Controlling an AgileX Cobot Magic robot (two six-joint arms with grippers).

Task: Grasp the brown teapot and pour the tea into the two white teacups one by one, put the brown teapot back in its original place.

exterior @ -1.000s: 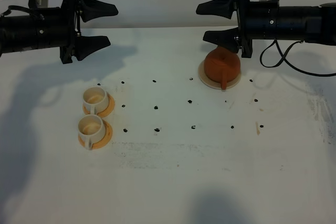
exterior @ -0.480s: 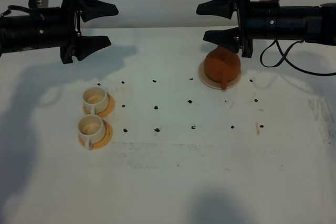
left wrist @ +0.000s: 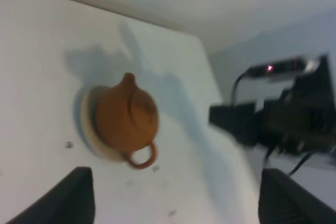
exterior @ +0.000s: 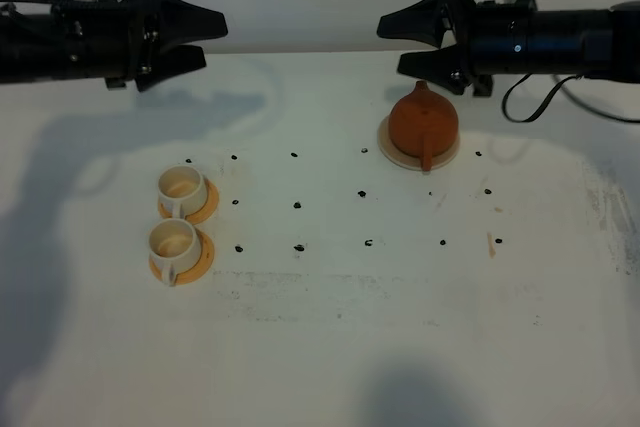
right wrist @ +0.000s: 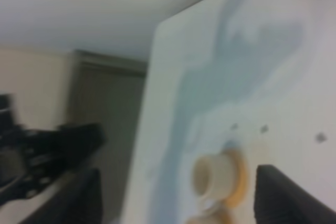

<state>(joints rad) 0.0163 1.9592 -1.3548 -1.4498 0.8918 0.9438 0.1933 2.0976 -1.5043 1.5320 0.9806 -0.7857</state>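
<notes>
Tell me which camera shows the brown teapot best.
Exterior high: the brown teapot is sharp and whole, handle toward the camera, sitting on its beige coaster. Left wrist shows it larger but blurred. Right wrist misses it entirely.

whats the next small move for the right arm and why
Probably keep pulling the right gripper away from the brown teapot: its jaws stand open and empty, clear of it, the teapot sits untouched on its beige coaster, and both white teacups look empty.
</notes>
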